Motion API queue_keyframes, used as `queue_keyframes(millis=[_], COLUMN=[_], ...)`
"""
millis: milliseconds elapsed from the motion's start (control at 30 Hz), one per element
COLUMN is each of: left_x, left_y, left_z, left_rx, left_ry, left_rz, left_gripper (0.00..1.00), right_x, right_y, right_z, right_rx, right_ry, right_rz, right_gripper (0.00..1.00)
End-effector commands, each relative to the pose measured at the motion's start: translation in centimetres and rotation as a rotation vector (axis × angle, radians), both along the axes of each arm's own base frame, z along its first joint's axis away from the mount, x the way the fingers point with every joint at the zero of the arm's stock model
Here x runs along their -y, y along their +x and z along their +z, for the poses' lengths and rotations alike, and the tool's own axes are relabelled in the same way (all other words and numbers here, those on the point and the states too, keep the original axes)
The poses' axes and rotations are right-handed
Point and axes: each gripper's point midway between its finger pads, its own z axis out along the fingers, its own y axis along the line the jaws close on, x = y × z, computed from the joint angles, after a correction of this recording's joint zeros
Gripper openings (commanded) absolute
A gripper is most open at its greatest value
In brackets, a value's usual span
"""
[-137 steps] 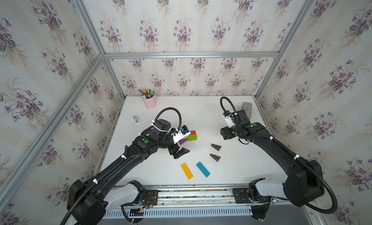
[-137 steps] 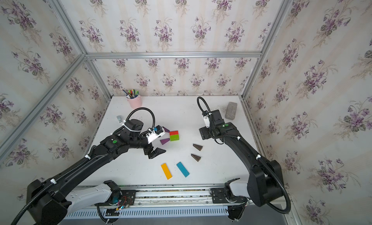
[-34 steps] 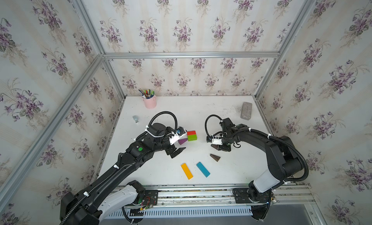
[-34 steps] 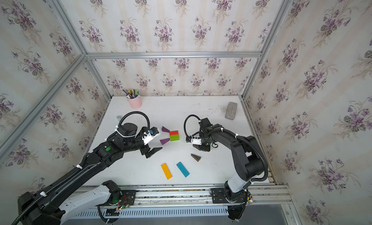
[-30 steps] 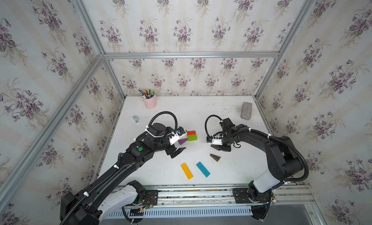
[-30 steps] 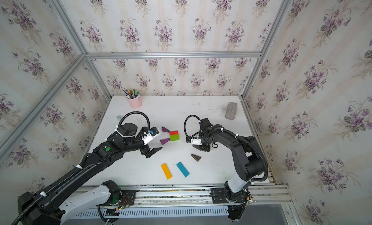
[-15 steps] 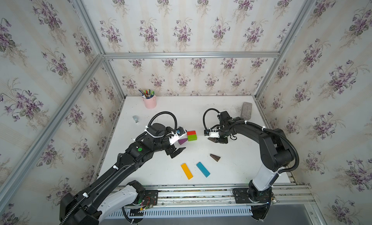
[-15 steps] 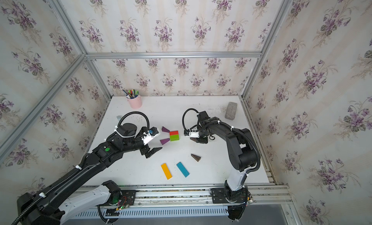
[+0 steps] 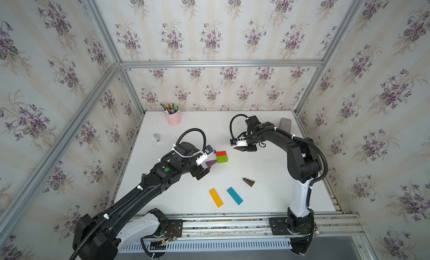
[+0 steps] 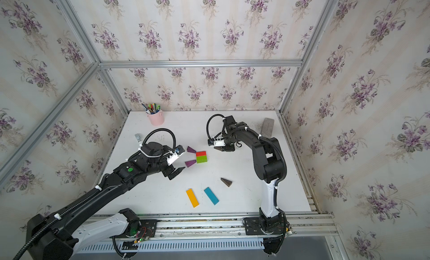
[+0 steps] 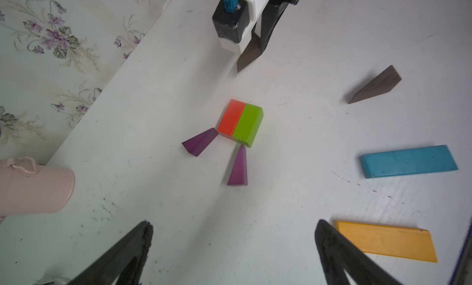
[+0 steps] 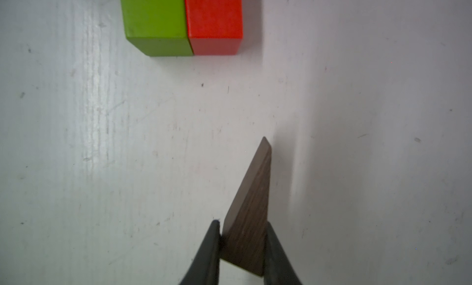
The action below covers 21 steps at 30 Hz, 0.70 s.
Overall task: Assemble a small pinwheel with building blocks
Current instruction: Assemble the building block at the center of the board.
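Note:
A red brick (image 9: 221,153) and a green brick (image 9: 222,159) lie side by side mid-table. Two purple wedges (image 10: 191,149) (image 10: 190,163) fan out from their left end. My right gripper (image 12: 242,223) is shut on a dark-brown wedge (image 12: 251,207), low over the table right of the pair, its thin tip toward the red brick (image 12: 213,20). A second brown wedge (image 9: 249,182), a blue bar (image 9: 234,195) and a yellow bar (image 9: 216,197) lie apart nearer the front. My left gripper (image 11: 233,223) hangs open and empty left of the purple wedges.
A pink pen cup (image 9: 173,118) stands at the back left and a grey rough brick (image 9: 285,124) at the back right. A small grey object (image 9: 157,137) lies near the left wall. Papered walls close in three sides of the table.
My right gripper has carried the brown wedge away from the front, up to the right of the red-green pair. The left arm has shifted only a little over the last second.

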Motion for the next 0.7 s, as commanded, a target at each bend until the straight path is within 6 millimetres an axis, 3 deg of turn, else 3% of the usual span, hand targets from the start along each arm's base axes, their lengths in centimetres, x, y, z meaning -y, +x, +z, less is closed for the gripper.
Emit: queue_keyframes(millis=[0, 333, 667], left_x=[-1.1, -1.4, -2.1], left_y=[1.1, 1.7, 2.3], left_z=[0.1, -0.6, -0.2], left_rx=[0.022, 0.020, 0.042], left_ry=[0.033, 0.063, 0.059], left_rz=[0.081, 0.101, 0.133], left_gripper=[1.00, 1.00, 1.00], right_x=[-0.8, -2.1, -4.3], right_y=[0.6, 3.4, 3.2], right_z=[-0.2, -1.0, -0.4], right_rx=[0.005, 0.028, 0.045], right_ry=[0.010, -0.047, 0.007], right_rz=[0.064, 0.199, 0.314], right_gripper=[0.21, 0.21, 0.23])
